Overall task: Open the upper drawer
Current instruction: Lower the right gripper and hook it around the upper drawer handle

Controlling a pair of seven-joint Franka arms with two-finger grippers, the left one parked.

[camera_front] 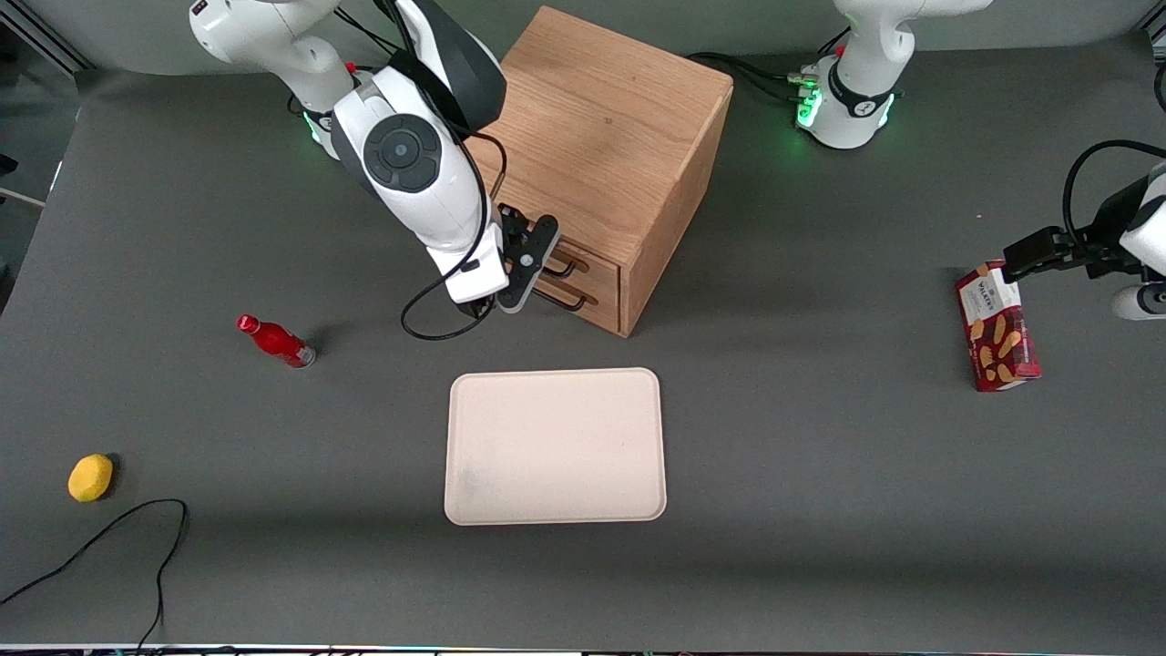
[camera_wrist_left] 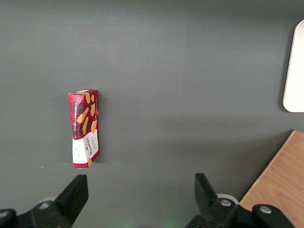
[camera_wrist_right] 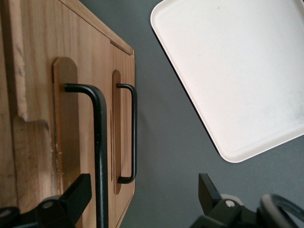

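While the working arm leans over the dark grey tabletop (camera_front: 182, 228), its black gripper (camera_front: 533, 264) hangs in front of the oak cube cabinet (camera_front: 610, 137), above the shut upper drawer (camera_front: 597, 264). At the wrist, spread fingers (camera_wrist_right: 71, 197) hover well above the upper drawer's thin black wire handle (camera_wrist_right: 97, 142), unclenched; a cream rectangular tray (camera_wrist_right: 237, 71) lies near.

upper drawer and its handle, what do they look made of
Upper drawer: light wood, visible grain, matte finish, like the cabinet. Its handle: thin black bent rod, probably metal with a dull coat. The gripper is well above it, jaws open.
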